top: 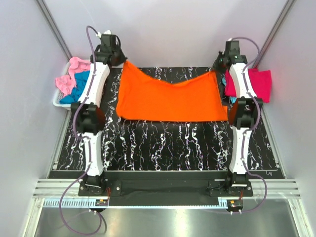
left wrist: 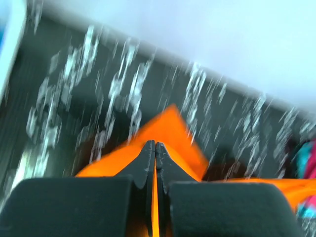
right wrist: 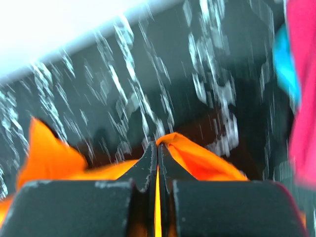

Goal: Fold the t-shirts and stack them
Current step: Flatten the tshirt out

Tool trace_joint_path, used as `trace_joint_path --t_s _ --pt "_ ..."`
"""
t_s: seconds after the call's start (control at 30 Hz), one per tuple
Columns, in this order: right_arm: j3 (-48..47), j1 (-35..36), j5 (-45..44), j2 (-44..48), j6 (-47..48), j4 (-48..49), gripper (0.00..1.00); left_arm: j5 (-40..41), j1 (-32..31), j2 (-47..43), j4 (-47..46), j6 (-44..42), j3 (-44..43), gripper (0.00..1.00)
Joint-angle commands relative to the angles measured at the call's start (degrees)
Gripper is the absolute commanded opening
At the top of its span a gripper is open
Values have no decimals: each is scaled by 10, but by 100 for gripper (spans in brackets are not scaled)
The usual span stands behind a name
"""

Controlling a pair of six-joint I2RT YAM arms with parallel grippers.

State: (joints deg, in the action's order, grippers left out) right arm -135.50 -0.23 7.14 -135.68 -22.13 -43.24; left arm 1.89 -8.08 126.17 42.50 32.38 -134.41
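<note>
An orange t-shirt (top: 168, 98) hangs stretched between both arms over the far half of the black marbled mat (top: 168, 148), its near edge resting on the mat. My left gripper (top: 124, 63) is shut on the shirt's far left corner (left wrist: 173, 128), cloth showing between the jaws. My right gripper (top: 218, 70) is shut on the far right corner (right wrist: 197, 155). A crimson-pink t-shirt (top: 259, 84) lies folded at the right edge of the mat. Light pink (top: 69, 74) and teal blue (top: 79, 89) t-shirts lie bunched in the white basket (top: 57, 101) at the left.
Grey walls stand close on the left, right and back. An aluminium rail (top: 163, 190) runs along the near edge by the arm bases. In the right wrist view the crimson-pink shirt (right wrist: 303, 94) and a bit of blue cloth (right wrist: 286, 64) show at the right.
</note>
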Motion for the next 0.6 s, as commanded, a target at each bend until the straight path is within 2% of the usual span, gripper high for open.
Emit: trace_joint_path --t_s 0.0,0.07,0.1,0.13,0.17,0.2,0.23,0.27,0.3,0.37,0.57 --pt "-386 -21 59 -106 46 -144 0 -79 54 79 33 -17 -153 0" --pt "-396 -25 81 -93 61 -135 0 -91 69 39 -4 -55 -93 0" --pt "-345 -25 88 -72 74 -129 0 -85 69 8 -68 -72 -48 0" --pt "-302 -24 96 -45 96 -102 0 -82 68 -73 -113 -86 74 0" --pt "-250 -24 114 21 100 -78 0 -80 68 -116 -162 -98 138 0" --pt "-114 -24 120 63 103 -44 0 -73 68 -161 -242 -101 198 0" --pt "-35 -24 122 108 96 55 0 -67 68 -229 -265 -105 276 0" --pt "41 -23 116 203 88 114 0 -61 68 -255 -275 -114 299 0" --pt "148 -24 109 240 85 154 0 -46 68 -275 -272 -117 310 0" --pt "190 -23 95 303 85 181 0 -42 68 -312 -256 -130 320 0" --pt "243 -24 79 368 95 153 0 -21 66 -345 -188 -134 302 0"
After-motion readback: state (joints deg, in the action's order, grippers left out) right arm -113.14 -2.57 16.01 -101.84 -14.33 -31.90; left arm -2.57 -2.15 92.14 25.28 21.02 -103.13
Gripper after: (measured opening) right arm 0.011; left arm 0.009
